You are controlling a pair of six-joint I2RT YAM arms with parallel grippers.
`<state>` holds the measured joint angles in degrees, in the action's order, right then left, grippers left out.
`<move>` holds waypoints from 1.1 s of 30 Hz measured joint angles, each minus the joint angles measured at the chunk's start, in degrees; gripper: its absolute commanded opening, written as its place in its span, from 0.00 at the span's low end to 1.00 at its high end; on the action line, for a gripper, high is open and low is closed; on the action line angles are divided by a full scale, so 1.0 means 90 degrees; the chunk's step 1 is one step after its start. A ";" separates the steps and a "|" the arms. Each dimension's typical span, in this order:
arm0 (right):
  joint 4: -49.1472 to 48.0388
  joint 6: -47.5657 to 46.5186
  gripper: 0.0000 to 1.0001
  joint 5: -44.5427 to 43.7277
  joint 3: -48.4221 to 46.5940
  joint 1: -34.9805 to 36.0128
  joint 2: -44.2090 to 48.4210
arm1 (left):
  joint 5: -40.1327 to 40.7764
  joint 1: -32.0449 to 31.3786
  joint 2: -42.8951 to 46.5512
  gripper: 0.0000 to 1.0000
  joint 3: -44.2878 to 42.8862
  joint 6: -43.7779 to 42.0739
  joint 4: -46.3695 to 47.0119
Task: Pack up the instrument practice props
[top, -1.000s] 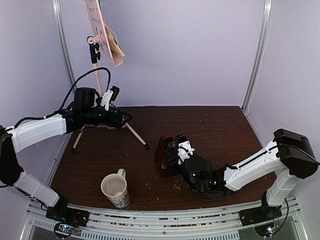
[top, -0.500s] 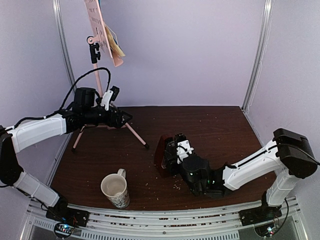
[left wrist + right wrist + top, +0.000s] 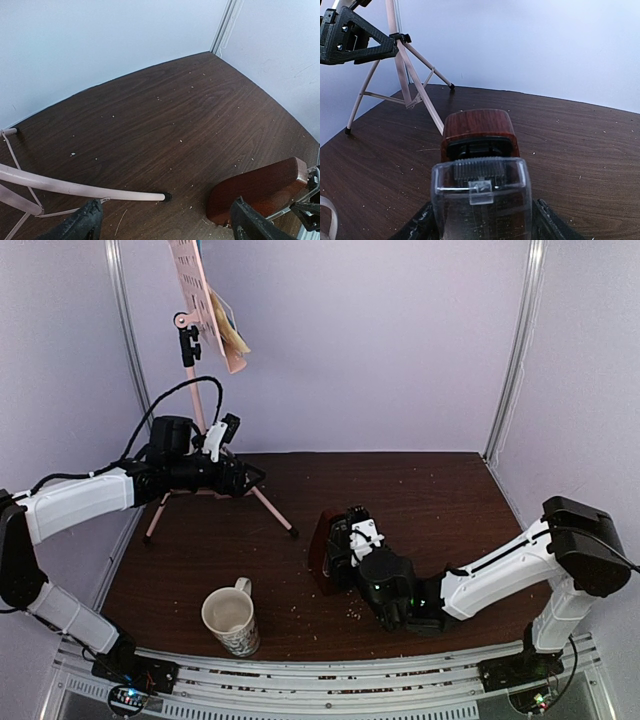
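The right pincer (image 3: 482, 222), clamped on the clear cover (image 3: 480, 192), has edged leftward over the past second. This brings the cover close against the open face of the red-brown metronome (image 3: 479, 127) at the centre of the table (image 3: 430, 490). Refitting looks nearly done, so 1 prop seems close to packed. The left pincer (image 3: 165, 216) gapes wide, unmoved, beside the legs of the pink stand (image 3: 196, 285) at the frame's upper left, where 2 sheets (image 3: 232, 335), yellow and blue, rest on its perforated desk.

left pincer is cut off at top left; clear cover (image 3: 480, 200) runs off the bottom edge.
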<state>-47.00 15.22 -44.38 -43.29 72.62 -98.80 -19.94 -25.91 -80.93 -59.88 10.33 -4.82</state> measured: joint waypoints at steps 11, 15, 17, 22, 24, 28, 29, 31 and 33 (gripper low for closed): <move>0.0168 0.0053 0.66 0.0044 -0.0032 -0.0017 -0.0070 | 0.0000 -0.0002 -0.0010 0.92 0.0000 0.0000 0.0000; 0.0238 0.0063 0.68 0.0104 -0.0036 -0.0041 -0.0119 | 0.0000 0.0000 -0.0010 0.92 0.0000 0.0000 0.0000; 0.0311 0.0070 0.69 0.0138 -0.0041 -0.0044 -0.0153 | 0.0000 0.0000 -0.0012 0.92 0.0000 0.0000 0.0000; 0.0505 0.0073 0.82 0.0182 -0.0041 -0.0061 -0.0219 | 0.0000 0.0000 -0.0015 0.92 0.0000 0.0000 0.0000; 0.0629 0.0075 0.92 0.0238 -0.0041 -0.0066 -0.0262 | 0.0000 0.0000 -0.0015 0.92 0.0000 0.0000 0.0000; 0.0748 0.0121 0.99 0.0306 -0.0041 -0.0066 -0.0287 | 0.0000 0.0000 -0.0017 0.92 0.0000 0.0000 0.0000; 0.0748 0.0126 1.00 0.0308 -0.0041 -0.0066 -0.0287 | 0.0000 0.0000 -0.0017 0.92 0.0000 0.0000 0.0000; 0.0741 0.0126 1.00 0.0308 -0.0029 -0.0066 -0.0287 | 0.0000 0.0000 -0.0019 0.92 0.0000 0.0000 0.0000; 0.0731 0.0121 1.00 0.0316 0.0005 -0.0066 -0.0284 | 0.0000 0.0000 -0.0019 0.92 0.0000 0.0000 -0.0002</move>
<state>-40.42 16.32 -41.54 -43.24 72.03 -101.36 -19.94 -25.91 -81.10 -59.88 10.33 -4.84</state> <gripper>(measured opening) 0.999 0.919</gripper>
